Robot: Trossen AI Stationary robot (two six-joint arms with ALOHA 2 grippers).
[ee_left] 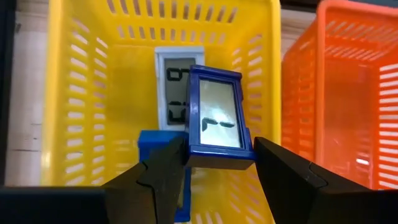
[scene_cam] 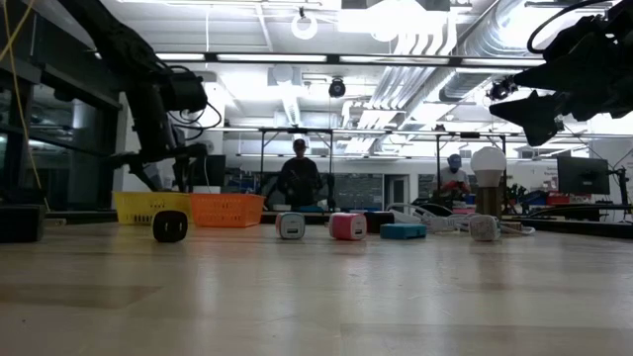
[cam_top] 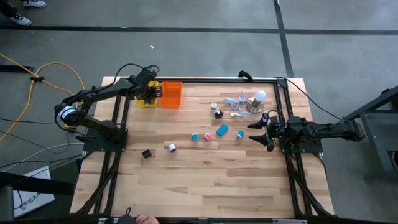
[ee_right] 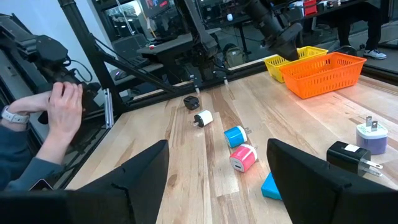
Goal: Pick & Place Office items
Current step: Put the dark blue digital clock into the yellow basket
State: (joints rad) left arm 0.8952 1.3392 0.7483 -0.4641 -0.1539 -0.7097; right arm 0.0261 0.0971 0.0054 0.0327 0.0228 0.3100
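Note:
My left gripper [cam_top: 151,92] hangs over the yellow basket [cam_top: 144,101] at the table's far left, shut on a dark blue piece with a silvery face [ee_left: 217,118]. A white-framed piece [ee_left: 176,84] and a blue piece [ee_left: 154,144] lie in the basket below it. My right gripper [cam_top: 258,132] is open and empty above the table's right side. Several small pieces lie on the wood: a black one [cam_top: 147,154], a white one [cam_top: 171,147], a light-blue one [cam_top: 194,136], a pink one [cam_top: 208,136] and a blue one [cam_top: 222,130]. My left gripper pinches the dark blue piece by its two side edges at its near end [ee_left: 194,152], between the two fingers [ee_left: 165,168]. The fingers point down from above the basket. The piece is tilted, silvery face up, lifted clear above the basket's floor.
An orange basket [cam_top: 172,94] stands right of the yellow one. A white bulb [cam_top: 260,96], a white cable [cam_top: 236,102], a black piece [cam_top: 218,114] and a pale piece [cam_top: 214,106] lie at the far right. A person's hand [ee_right: 62,112] shows beyond the table's near edge.

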